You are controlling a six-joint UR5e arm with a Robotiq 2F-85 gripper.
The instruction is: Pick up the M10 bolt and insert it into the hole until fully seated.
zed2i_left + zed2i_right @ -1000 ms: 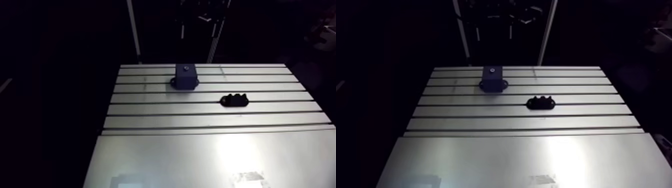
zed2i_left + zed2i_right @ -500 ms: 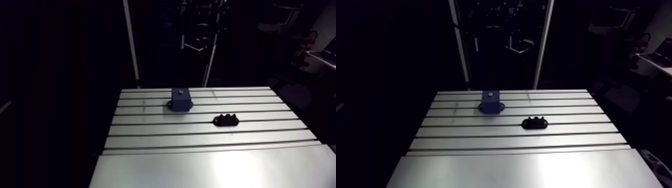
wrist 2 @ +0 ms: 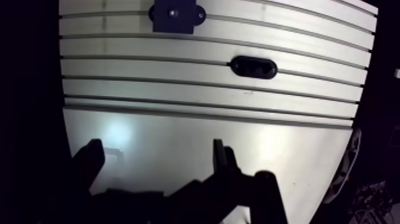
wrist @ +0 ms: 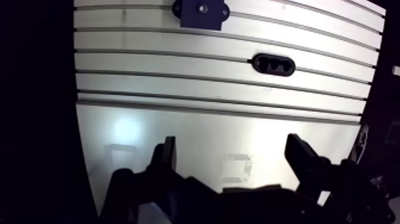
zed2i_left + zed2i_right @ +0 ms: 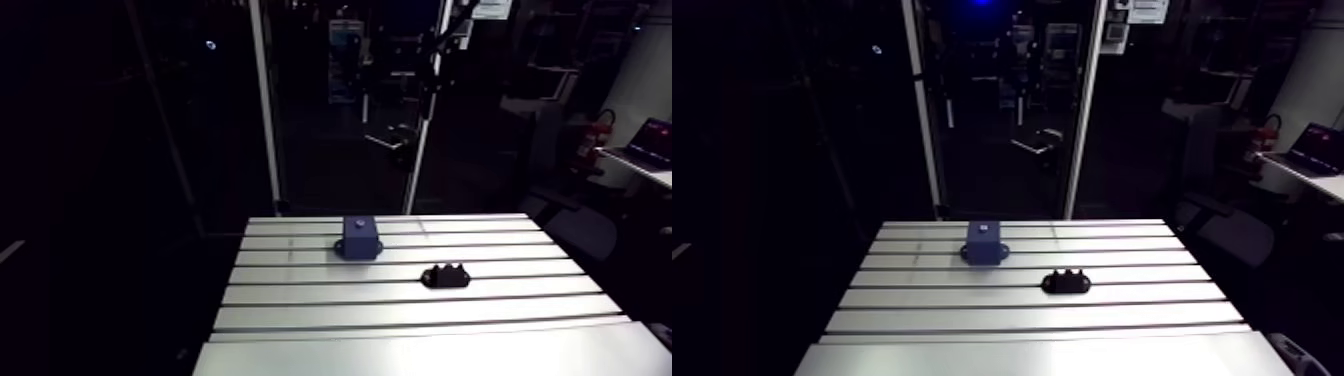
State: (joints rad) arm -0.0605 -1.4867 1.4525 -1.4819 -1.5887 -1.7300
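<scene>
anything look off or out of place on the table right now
Nothing stands out. The blue block sits square on the slotted table, the black holder lies flat beside it, apart, and the end effector hangs open and empty over the smooth plate. No spill or damage shows.

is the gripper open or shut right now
Open. In the wrist view the gripper has its fingers wide apart above the table, with nothing between them.
</scene>
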